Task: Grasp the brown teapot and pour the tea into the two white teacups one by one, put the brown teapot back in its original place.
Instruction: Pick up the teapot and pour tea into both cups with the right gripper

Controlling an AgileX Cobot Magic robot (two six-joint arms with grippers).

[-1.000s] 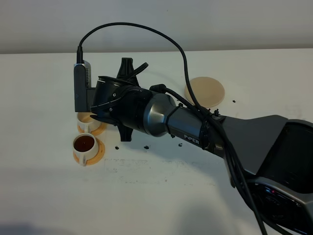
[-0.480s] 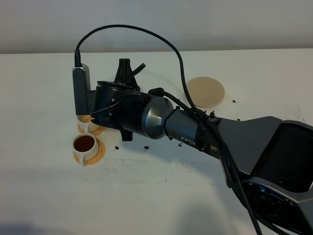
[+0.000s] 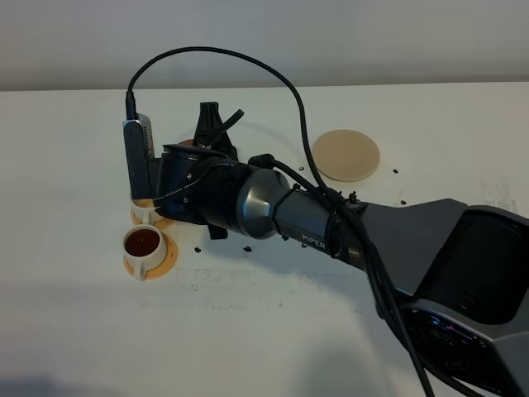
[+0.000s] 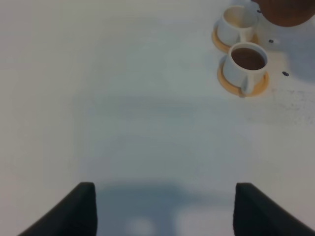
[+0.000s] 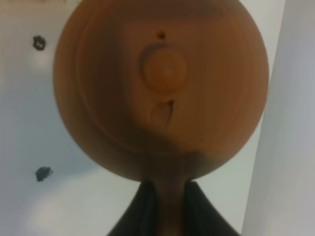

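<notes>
The right end effector [image 5: 166,199] is closed on the handle of the brown teapot [image 5: 162,88]. It holds the pot clear of the table [image 4: 123,98], just beside and partly over the farther teacup [image 4: 238,22]. That cup shows a pale interior; the nearer teacup [image 4: 247,61], next outward from the end effector, holds dark tea. The left end effector [image 4: 165,209] is open, gripping nothing, well apart from both cups.

Handling: treat the clay teapot as rigid, brittle and weighted by liquid. The lid may shift when tilted. Take hold at the handle, as held now. The cups look light and sit on orange saucers [image 4: 260,84]; a spout knock could tip them.

Clearance: open table surrounds the right end effector except on the cup side. The beige coaster [image 3: 345,155] lies well to the right of it, beside the arm, unobstructed.
</notes>
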